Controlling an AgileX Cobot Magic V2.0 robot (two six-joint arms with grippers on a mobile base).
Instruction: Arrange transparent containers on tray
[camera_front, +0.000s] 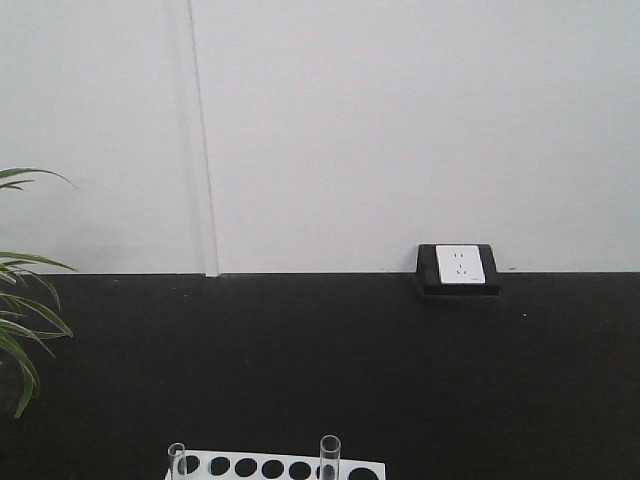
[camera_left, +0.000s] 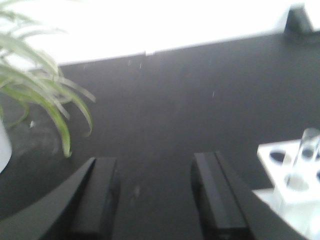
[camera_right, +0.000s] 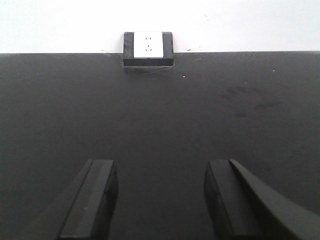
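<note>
Black tabletop (camera_front: 300, 370) crossed by no arm in front view. White rack (camera_front: 270, 467) seen at bottom of that view. Left test tube (camera_front: 177, 460) held upright in hole at rack's left corner, right test tube (camera_front: 329, 455) upright toward rack's right end. Left gripper (camera_left: 157, 197) spread wide over tabletop, rack just beside it. Right gripper (camera_right: 160, 200) likewise spread, tabletop seen between fingers. Socket box (camera_front: 458, 268) set at tabletop's far edge, plant (camera_front: 20, 320) at left edge.

A black worktop (camera_front: 300, 370) is stretching back to the white wall. A white rack (camera_front: 232, 466) with round holes is sitting at its near edge. A black socket box (camera_front: 458, 270) is resting at the back, and a potted plant (camera_left: 30, 87) is standing on the left.
</note>
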